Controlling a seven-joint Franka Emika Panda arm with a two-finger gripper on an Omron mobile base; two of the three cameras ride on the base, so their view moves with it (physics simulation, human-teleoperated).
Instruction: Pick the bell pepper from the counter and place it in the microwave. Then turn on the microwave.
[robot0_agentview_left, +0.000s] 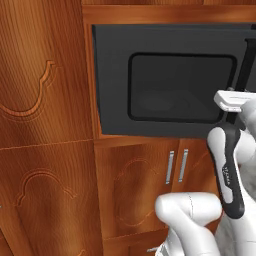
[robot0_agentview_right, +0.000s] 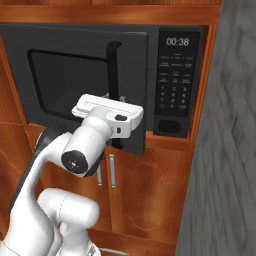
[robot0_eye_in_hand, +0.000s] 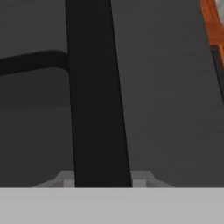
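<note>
The microwave (robot0_agentview_right: 65, 45) is a black box built into wooden cabinetry, and its dark window door (robot0_agentview_left: 165, 50) stands slightly swung out from the face. My gripper (robot0_agentview_right: 114, 98) is at the door's vertical black bar handle (robot0_agentview_right: 114, 65), about halfway down it. In the hand view the handle (robot0_eye_in_hand: 96, 87) runs straight between my fingertips (robot0_eye_in_hand: 65, 178), which press it from both sides, so the gripper (robot0_eye_in_hand: 103, 179) is shut on it. The keypad (robot0_agentview_right: 175, 85) with a lit clock sits right of the door. The bell pepper and the counter are out of view.
Wooden cabinet doors with silver pulls (robot0_agentview_left: 176, 166) lie below the microwave. A tall carved wooden panel (robot0_agentview_left: 45, 125) stands to its left. A grey wall (robot0_agentview_right: 225, 150) rises close on the right.
</note>
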